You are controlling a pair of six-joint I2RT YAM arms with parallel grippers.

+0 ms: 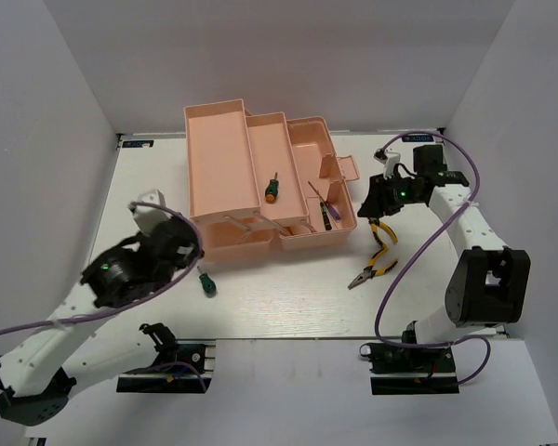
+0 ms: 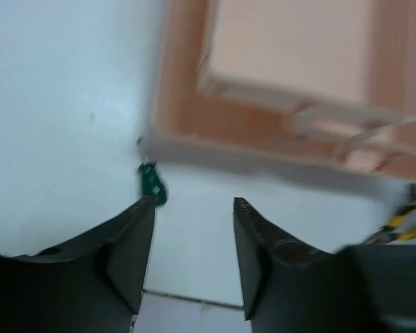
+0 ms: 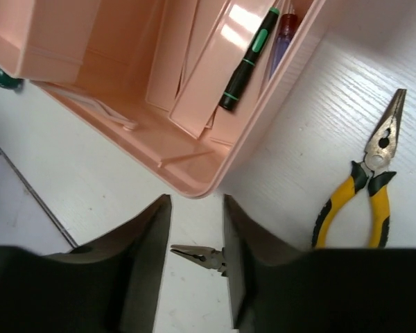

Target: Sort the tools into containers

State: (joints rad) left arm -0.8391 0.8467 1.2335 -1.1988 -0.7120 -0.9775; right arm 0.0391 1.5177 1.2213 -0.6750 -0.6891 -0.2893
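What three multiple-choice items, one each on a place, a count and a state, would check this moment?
1. Where does the stubby green screwdriver outside the toolbox lie?
A. Behind the toolbox, at the far edge.
B. On the table, by the toolbox's near left corner.
C. At the table's right edge.

2. How many yellow-handled pliers show?
A. One.
B. Three.
C. Two.

3. How does the left end effector stand?
A. Open and empty.
B. Shut on a screwdriver.
C. Shut on pliers.

Key:
1 B: the top view shows it on bare table there.
2 C: a second pair lies beside the toolbox's right end.
3 A: the left wrist view shows only table between its fingers.
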